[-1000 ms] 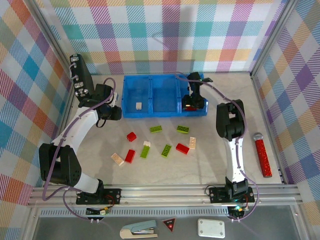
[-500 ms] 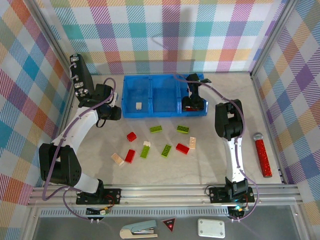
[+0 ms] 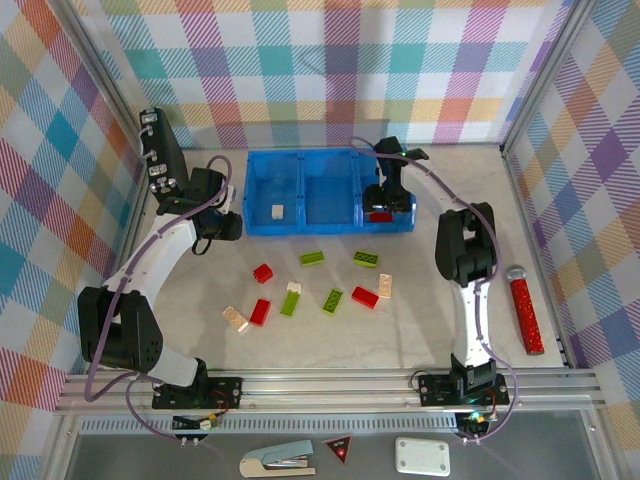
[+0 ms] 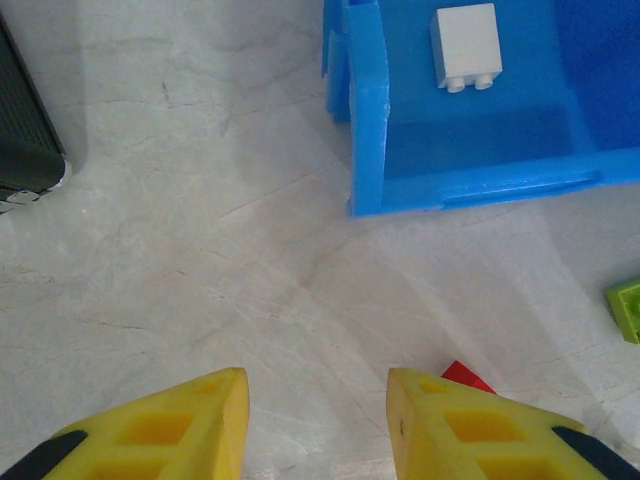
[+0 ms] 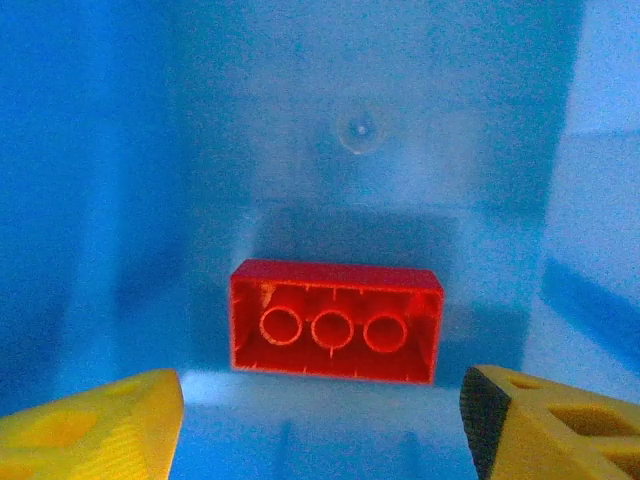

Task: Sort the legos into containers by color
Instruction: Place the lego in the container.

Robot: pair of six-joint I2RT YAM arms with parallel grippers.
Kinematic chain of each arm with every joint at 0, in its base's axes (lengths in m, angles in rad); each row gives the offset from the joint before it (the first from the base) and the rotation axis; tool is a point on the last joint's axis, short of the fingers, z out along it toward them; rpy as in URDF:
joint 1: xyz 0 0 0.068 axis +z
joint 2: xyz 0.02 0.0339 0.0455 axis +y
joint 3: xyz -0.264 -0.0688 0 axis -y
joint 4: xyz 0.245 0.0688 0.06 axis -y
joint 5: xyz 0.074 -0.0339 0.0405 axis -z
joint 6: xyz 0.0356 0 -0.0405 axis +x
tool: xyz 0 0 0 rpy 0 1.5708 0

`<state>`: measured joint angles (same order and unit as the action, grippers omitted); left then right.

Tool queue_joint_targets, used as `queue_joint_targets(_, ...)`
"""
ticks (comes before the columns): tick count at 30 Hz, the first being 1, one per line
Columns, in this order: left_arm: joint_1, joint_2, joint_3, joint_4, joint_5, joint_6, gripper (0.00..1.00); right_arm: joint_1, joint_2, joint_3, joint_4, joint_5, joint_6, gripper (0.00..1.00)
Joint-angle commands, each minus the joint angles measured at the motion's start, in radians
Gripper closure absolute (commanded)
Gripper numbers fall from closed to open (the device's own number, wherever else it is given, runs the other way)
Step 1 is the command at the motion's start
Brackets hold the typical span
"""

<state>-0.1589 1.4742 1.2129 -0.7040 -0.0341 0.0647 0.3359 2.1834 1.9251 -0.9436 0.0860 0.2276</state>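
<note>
My right wrist camera gives what the overhead cannot: a red studded plastic brick (image 5: 335, 322) lying hollow side up on the floor of the bright blue three-compartment tray (image 5: 100, 200), with the right gripper (image 5: 320, 405) released, jaws spread clear of it. Overhead, that wrist covers part of the tray's right compartment. The left gripper (image 4: 318, 425) hangs parted and empty off the tray's near-left corner. The left compartment holds a cream brick (image 4: 466, 45), and a lime green brick (image 3: 310, 258) lies among loose ones in front of the tray.

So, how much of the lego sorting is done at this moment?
Done: one cream brick in the blue tray's left compartment, one red brick in the right. In hand: nothing; the right gripper hangs open over that red brick, the left gripper open beside the tray. Left: ten bricks on the table, red, green and cream.
</note>
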Motion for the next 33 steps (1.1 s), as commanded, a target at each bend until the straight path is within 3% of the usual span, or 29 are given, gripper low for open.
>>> queue_joint_targets(1,0.012,-0.037,-0.018,-0.008,0.033,-0.017,0.59,0.013,-0.102,-0.04,-0.024,-0.002,0.012,0.26)
queue_joint_targets(16,-0.079,0.039,0.069,-0.138,0.038,-0.172,0.52,0.017,-0.378,-0.327,0.027,-0.037,0.039,0.27)
queue_joint_targets(26,-0.196,0.071,0.014,-0.104,0.034,-0.318,0.51,0.019,-0.495,-0.492,0.07,-0.073,0.055,0.28)
queue_joint_targets(33,-0.324,0.075,-0.043,-0.073,0.019,-0.419,0.51,0.023,-0.532,-0.561,0.086,-0.077,0.061,0.28)
